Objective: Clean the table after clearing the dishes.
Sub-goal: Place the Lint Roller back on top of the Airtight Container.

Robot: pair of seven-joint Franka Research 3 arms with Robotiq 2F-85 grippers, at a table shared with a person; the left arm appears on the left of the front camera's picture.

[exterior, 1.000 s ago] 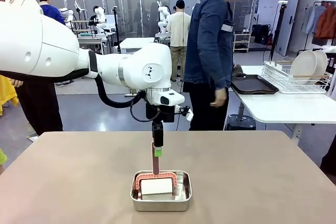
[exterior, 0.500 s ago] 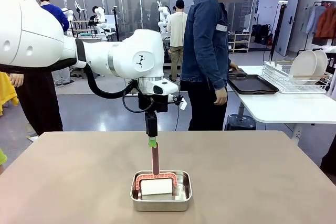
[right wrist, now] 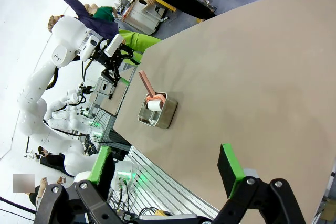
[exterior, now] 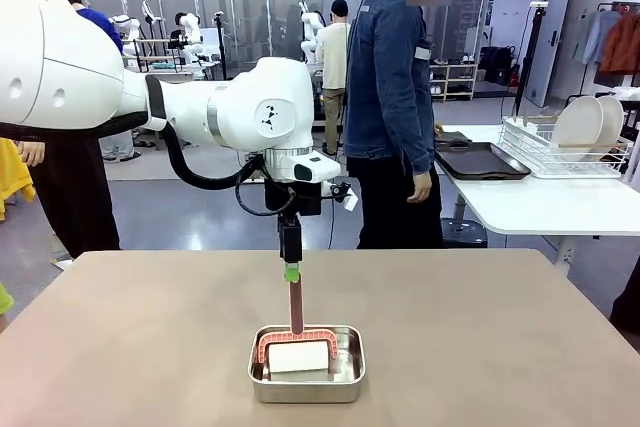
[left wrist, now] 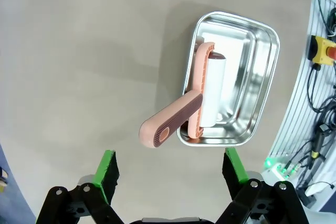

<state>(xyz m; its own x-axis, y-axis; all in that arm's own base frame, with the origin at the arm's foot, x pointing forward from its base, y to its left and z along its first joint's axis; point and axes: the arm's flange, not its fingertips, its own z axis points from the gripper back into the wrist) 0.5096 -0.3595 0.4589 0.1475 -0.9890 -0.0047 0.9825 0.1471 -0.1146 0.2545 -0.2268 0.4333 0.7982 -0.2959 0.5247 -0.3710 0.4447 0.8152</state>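
The beige-brown table (exterior: 480, 327) holds a small steel pan (exterior: 307, 367). In the pan lies a pink-handled roller with a white roll (exterior: 298, 355), its handle (exterior: 296, 309) pointing up. My left gripper (exterior: 291, 273) hangs just above the handle's tip. In the left wrist view it (left wrist: 170, 167) is open, green pads wide apart, with the handle (left wrist: 170, 119) below them and untouched. My right gripper (right wrist: 165, 174) is open and holds nothing, off the table's side. White plates (exterior: 585, 125) stand in a wire rack beside dark trays (exterior: 483, 161).
A person in a denim jacket (exterior: 390, 97) stands at the table's far edge, next to the white side table (exterior: 540, 202) that carries the rack. Bare tabletop surrounds the pan on all sides. Other people stand farther back.
My left gripper has let go of the roller handle, opened fully and risen a little above its tip. The roller stays leaning in the pan. The right gripper has not changed.
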